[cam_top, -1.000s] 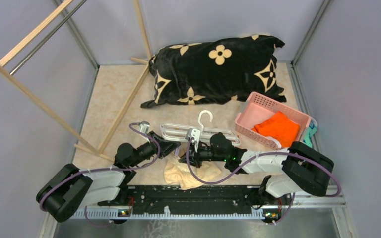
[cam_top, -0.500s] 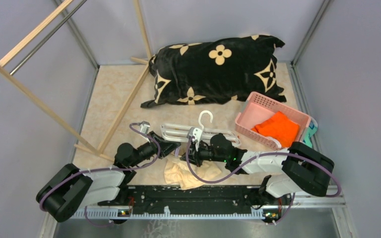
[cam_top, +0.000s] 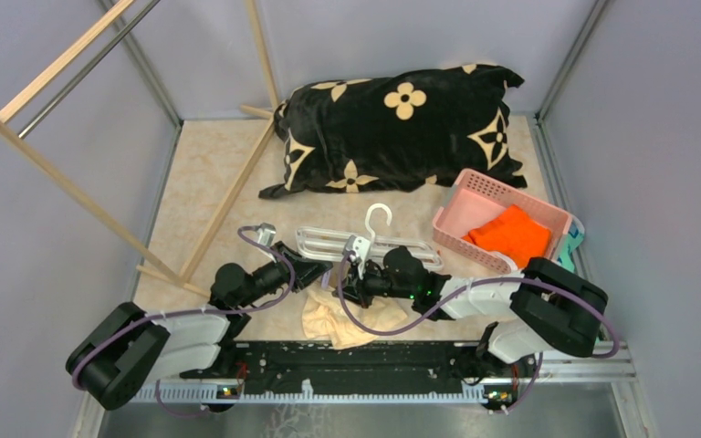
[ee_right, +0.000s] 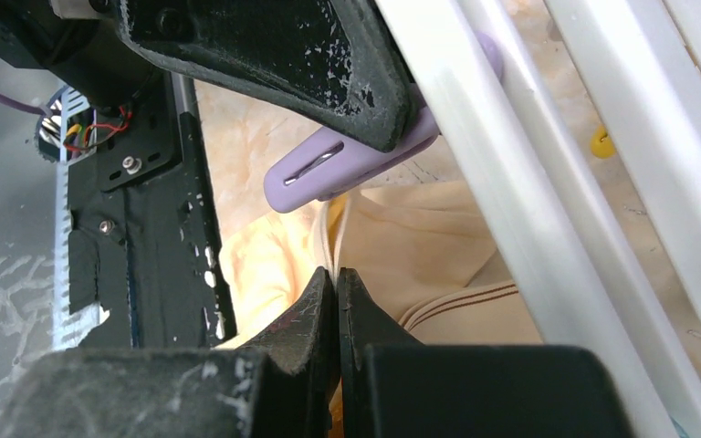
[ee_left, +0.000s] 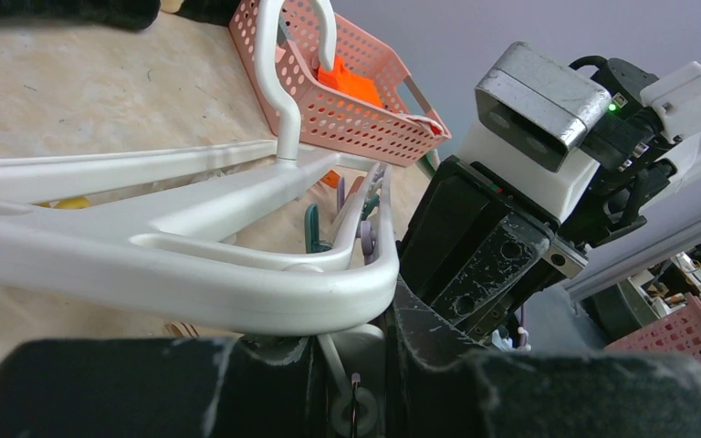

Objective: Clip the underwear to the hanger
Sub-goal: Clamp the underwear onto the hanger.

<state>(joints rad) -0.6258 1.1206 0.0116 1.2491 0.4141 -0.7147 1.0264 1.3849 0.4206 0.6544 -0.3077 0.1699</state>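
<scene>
Currently the task is in mid-step, with no part of the underwear (cam_top: 351, 319) seen inside a clip. The hanger (cam_top: 329, 239) is held up off the table (cam_top: 210, 173), hook pointing away from the arms. The underwear lies crumpled just nearer than it, under the two wrists.

The left gripper (cam_top: 318, 268) is closed partway on a purple clip (ee_right: 347, 164) on the hanger, squeezing it between its fingers. The right gripper (ee_right: 338, 274) has its fingers pressed together just below that clip. It appears to pinch a thin fold of the cream fabric, though the wrist view leaves this uncertain.

Remaining, by my judgement:
- Feed the fold into the clip.
- Let the clip bite.
- Fasten a second point of the waistband.

The surface is a pale, marbled mat enclosed by plain grey walls. A black flowered pillow (cam_top: 402, 128) lies at the far end, and a wooden rack (cam_top: 64, 182) leans at the left. At the right, a pink basket (cam_top: 475, 182) holds an orange cloth (cam_top: 511, 237).
</scene>
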